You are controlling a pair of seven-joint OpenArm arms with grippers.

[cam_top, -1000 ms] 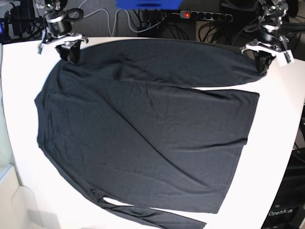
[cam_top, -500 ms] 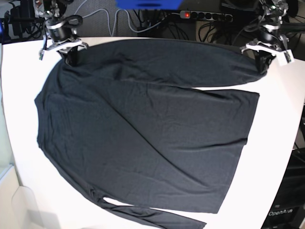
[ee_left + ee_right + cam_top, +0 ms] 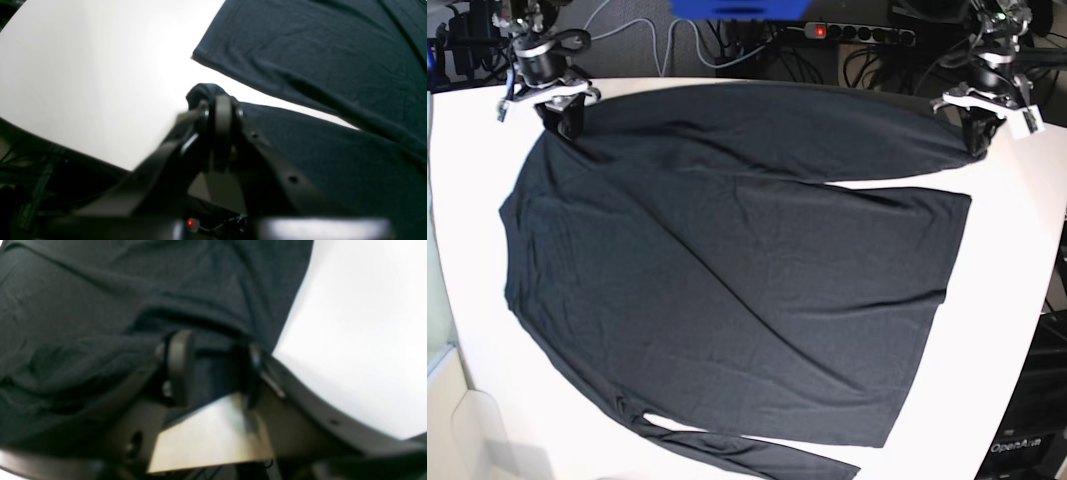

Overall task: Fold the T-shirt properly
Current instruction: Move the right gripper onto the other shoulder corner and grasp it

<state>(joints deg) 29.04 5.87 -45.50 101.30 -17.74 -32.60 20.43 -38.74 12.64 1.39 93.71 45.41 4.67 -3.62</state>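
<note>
Base view: the T-shirt [image 3: 727, 270] lies spread nearly flat across the white bench [image 3: 1017, 300], body unfolded, so the folding is barely begun. One long sleeve stretches along the far edge; the other trails off the near edge. The right gripper [image 3: 559, 115] sits at the far-left shoulder, the left gripper [image 3: 980, 135] at the far-right cuff.

Left wrist view: the left gripper's fingers [image 3: 220, 110] are pressed together on a small bunch of the cuff, thin black knit that puckers softly. Smooth matte bench shows beside it.

Right wrist view: the right gripper's fingers [image 3: 178, 366] stand partly apart, straddling rumpled cloth; whether they pinch it I cannot tell.
</note>
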